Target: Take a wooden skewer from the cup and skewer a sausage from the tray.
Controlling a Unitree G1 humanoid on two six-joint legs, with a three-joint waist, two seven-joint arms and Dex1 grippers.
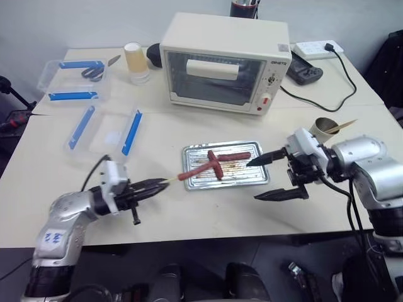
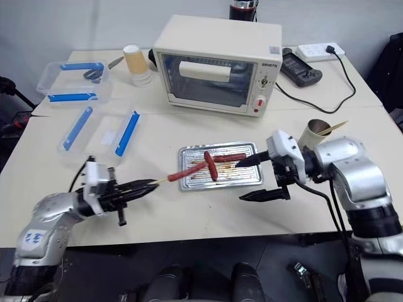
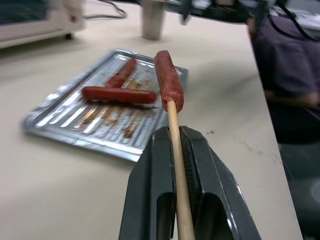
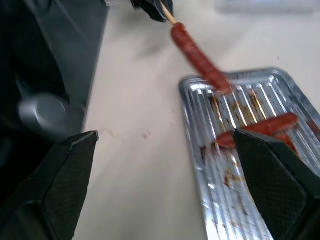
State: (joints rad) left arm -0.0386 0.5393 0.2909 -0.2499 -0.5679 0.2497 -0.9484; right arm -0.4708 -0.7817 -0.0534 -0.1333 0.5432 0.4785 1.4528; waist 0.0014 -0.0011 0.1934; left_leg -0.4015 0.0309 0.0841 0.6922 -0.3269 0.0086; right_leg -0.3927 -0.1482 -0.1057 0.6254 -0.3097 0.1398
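Both arms are rounded silver-grey metal shells with black joints between the segments. Each wrist carries a white boxy block, ahead of which sits a black two-fingered left gripper (image 1: pixel 154 185) and right gripper (image 1: pixel 264 177) with long tapered fingers. Thin black cables loop along both forearms. The left upper arm bears small blue markings.

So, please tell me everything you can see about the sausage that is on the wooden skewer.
The sausage is small, reddish-brown, slightly glossy and nearly straight. The thin pale wooden skewer enters one end. The left end effector, shut on the skewer, holds it. The sausage is lifted and sticks out over the near left edge of the metal tray; whether its far end touches the tray I cannot tell. Two other sausages lie crossed in the tray. The right end effector is open and apart from it.
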